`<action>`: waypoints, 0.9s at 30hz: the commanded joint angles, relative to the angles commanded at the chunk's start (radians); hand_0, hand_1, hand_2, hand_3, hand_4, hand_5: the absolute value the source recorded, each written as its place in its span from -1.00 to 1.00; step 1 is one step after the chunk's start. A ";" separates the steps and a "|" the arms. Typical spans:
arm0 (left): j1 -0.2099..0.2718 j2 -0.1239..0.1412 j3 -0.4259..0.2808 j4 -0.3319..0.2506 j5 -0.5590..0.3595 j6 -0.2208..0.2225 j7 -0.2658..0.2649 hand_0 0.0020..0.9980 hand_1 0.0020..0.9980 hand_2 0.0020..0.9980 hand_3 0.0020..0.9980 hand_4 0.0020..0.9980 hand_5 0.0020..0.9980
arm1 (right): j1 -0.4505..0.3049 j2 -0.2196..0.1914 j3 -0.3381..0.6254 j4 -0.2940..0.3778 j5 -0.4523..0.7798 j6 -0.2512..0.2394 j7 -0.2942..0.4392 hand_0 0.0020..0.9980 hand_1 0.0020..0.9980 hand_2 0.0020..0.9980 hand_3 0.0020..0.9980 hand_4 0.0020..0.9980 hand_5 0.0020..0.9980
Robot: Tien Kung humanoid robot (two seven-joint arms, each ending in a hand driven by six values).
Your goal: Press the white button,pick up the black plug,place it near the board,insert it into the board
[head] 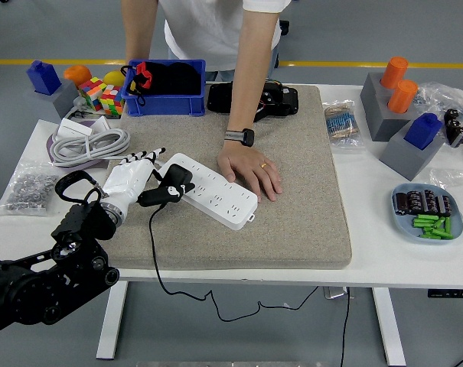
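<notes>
The white power strip (220, 197) lies slantwise on the grey mat (292, 222). The black plug (177, 180) sits tilted on the strip's left end, and its black cable (154, 256) runs off the table's front edge. My left hand (143, 187), white-backed with black fingers, is just left of the strip. Its thumb lies against the plug's near side while its other fingers (143, 157) stretch out above. A person's hand (250, 170) rests flat on the mat against the strip's far side.
A blue bin (166, 99) and a black device (273, 99) stand at the mat's far edge. A coiled white cable (89, 144) and a bag of screws (28, 187) lie on the left. Grey blocks (388, 115) and a plate of batteries (428, 229) are on the right.
</notes>
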 joint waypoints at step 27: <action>0.028 0.072 -0.110 -0.088 0.020 -0.008 -0.062 1.00 1.00 0.98 0.98 1.00 0.68 | 0.001 0.003 0.001 0.001 0.000 0.000 0.000 0.31 0.31 0.24 0.21 0.37 -0.08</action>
